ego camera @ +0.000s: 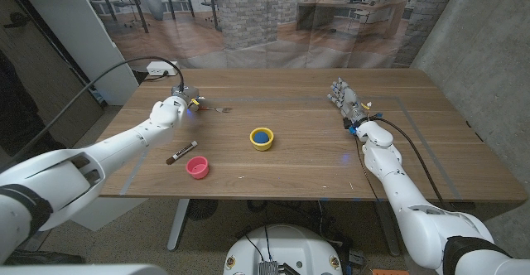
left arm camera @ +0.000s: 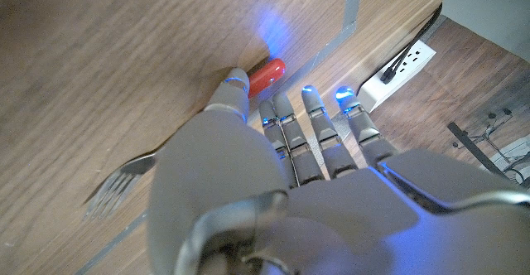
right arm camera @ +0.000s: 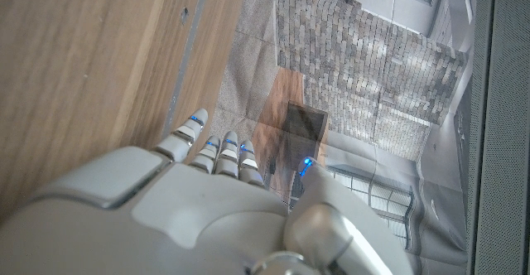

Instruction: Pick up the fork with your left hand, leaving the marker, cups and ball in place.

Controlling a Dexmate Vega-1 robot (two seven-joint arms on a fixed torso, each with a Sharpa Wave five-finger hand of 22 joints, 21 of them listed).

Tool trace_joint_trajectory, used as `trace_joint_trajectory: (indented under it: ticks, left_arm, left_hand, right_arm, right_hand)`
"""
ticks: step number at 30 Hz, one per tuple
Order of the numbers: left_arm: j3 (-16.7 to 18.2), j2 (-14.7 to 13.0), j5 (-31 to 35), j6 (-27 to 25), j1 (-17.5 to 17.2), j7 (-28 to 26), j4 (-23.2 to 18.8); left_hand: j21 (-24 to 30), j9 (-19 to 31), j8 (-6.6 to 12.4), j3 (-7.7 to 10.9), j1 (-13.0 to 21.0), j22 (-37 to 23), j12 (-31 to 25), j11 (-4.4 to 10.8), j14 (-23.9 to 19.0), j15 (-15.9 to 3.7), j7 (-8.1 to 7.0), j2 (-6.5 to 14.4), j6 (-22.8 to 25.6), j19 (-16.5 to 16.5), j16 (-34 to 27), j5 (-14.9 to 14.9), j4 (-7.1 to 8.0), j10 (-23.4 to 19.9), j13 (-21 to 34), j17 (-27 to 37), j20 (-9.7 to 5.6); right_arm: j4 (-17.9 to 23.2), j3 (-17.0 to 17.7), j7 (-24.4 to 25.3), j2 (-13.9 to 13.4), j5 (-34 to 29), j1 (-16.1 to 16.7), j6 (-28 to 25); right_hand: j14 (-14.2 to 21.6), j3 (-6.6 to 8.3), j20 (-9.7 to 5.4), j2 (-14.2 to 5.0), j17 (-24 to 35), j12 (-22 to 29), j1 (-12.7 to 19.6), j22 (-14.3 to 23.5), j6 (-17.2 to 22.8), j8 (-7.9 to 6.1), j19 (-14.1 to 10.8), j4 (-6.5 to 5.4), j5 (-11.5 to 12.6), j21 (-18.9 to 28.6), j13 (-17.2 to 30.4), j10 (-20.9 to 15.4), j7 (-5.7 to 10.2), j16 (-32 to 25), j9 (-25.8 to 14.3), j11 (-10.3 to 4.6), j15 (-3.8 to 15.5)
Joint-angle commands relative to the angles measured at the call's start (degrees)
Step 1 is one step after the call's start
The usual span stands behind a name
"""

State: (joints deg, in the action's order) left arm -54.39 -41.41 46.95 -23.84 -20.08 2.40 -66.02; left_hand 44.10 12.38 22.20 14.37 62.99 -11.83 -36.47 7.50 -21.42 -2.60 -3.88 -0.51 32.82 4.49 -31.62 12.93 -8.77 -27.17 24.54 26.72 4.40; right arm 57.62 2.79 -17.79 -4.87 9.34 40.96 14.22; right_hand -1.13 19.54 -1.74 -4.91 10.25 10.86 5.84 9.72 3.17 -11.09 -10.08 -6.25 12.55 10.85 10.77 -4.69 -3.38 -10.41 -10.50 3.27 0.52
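Head view: the left hand (ego camera: 175, 103) sits over the far left part of the wooden table (ego camera: 315, 155), and the fork (ego camera: 217, 108) pokes out from under it toward the table's middle, its tines pointing away from the hand. In the left wrist view the left hand (left arm camera: 273, 184) covers the middle of the fork (left arm camera: 116, 188): the tines show on one side of the palm, and the red handle end (left arm camera: 267, 74) shows just past the fingertips (left arm camera: 235, 83). The fingers reach out straight and spread beside the handle, with the thumb over it, but whether they press or grip it I cannot tell. The fork seems to lie on the wood.

The marker (ego camera: 181, 152) lies nearer the robot than the left hand, the pink cup (ego camera: 197, 167) just to its right. The yellow cup (ego camera: 262, 138) holds the blue ball (ego camera: 262, 134) and stands well apart from that hand, toward the table's middle.

The right hand (ego camera: 342, 95) is somewhat right of the table's middle, toward the back, fingers extended and holding nothing; the right wrist view shows its fingers (right arm camera: 199, 126) straight, side by side.
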Motion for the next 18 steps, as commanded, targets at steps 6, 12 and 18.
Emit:
trace_joint_trajectory:
  ticks: [6,12,18]
  left_arm:
    - [-1.8,0.6,1.0,0.0,0.3,-1.4,1.4]
    - [-2.7,0.7,1.9,-0.1,0.9,-0.7,1.7]
    - [-3.1,1.0,2.3,0.1,1.1,-1.5,2.6]
  left_hand:
    - [2.3,-0.5,4.87,0.61,1.9,-0.2,-3.1,1.09,-9.9,-7.01,-0.39,1.2,13.7,2.7,-3.5,-1.2,0.13,-10.9,0.1,0.4,-0.91]
    - [4.0,-0.6,8.27,0.63,3.8,-0.5,-5.3,1.64,-16.2,-9.18,-0.89,2.0,23.1,4.1,-8.0,-1.9,-0.29,-19.2,0.3,2.7,-1.53]
    - [5.5,-1.0,8.74,2.14,6.9,-0.7,-5.5,2.29,-21.7,-10.23,-0.77,3.9,25.1,5.5,-10.6,-2.2,-0.89,-23.4,-0.2,4.0,-2.11]
  right_arm:
    - [0.1,0.0,0.7,-0.6,-0.5,-0.1,0.1]
    - [0.0,-0.2,1.0,-0.8,-0.8,-0.1,0.4]
    - [-0.3,-0.5,1.4,-1.1,-1.3,-0.3,0.6]
  right_hand:
    - [-0.2,-0.29,0.07,0.38,0.1,0.5,0.0,0.1,0.1,-0.07,-0.4,-0.09,0.3,0.2,0.2,-0.3,-0.42,-0.2,-0.1,0.36,-0.41]
    - [-0.2,-0.31,0.09,0.37,0.1,0.4,0.0,0.1,0.1,-0.07,-0.5,-0.08,0.4,0.2,0.2,-0.3,-0.41,-0.2,-0.1,0.17,-0.43]
    - [-0.2,-0.31,0.06,0.35,0.1,0.4,0.0,0.1,0.1,-0.07,-0.5,-0.06,0.4,0.3,0.2,-0.3,-0.40,-0.2,-0.1,0.17,-0.40]
